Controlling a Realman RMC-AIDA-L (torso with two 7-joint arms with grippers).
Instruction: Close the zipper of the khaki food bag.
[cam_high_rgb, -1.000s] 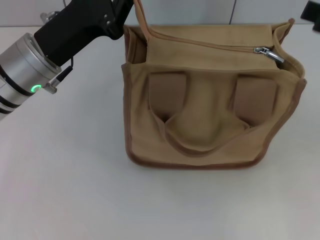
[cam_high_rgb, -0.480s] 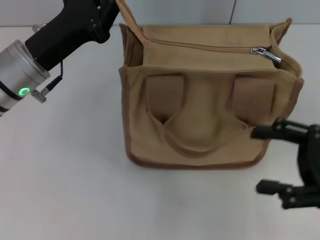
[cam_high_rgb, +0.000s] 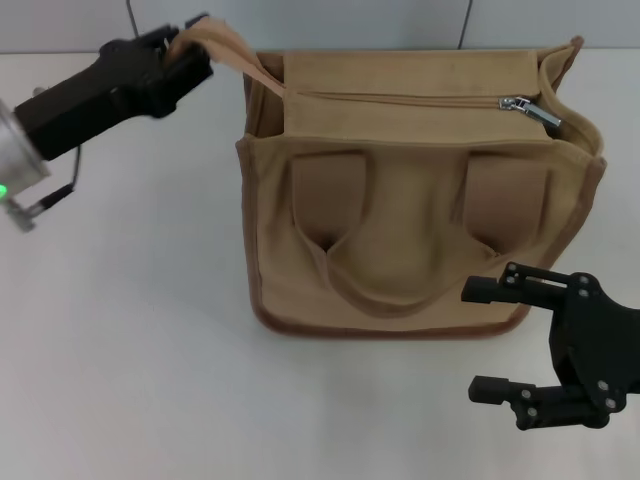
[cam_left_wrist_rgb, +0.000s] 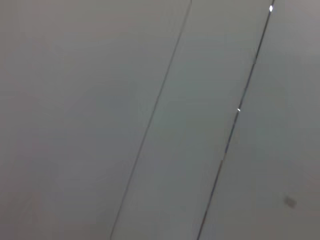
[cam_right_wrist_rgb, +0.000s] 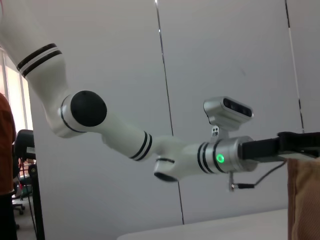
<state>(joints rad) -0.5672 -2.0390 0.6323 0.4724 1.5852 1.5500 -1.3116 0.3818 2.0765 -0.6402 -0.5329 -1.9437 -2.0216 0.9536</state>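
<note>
The khaki food bag (cam_high_rgb: 420, 215) stands on the white table in the head view, its front with two square patches and a looped handle facing me. The zipper (cam_high_rgb: 400, 98) runs along the top, with the silver pull tab (cam_high_rgb: 533, 108) at the right end. My left gripper (cam_high_rgb: 188, 52) is shut on the bag's side strap (cam_high_rgb: 225, 48) at the bag's upper left corner and holds it out to the left. My right gripper (cam_high_rgb: 485, 340) is open and empty at the bag's lower right corner. A strip of the bag (cam_right_wrist_rgb: 304, 200) shows in the right wrist view.
The white table (cam_high_rgb: 120, 360) stretches left of and in front of the bag. A grey panelled wall (cam_high_rgb: 350, 20) runs behind it. The left arm (cam_right_wrist_rgb: 150, 145) shows in the right wrist view. The left wrist view shows only the wall (cam_left_wrist_rgb: 160, 120).
My left gripper has pulled the strap out to the left and lower. My right gripper has come into view at the lower right and moved down toward the bag.
</note>
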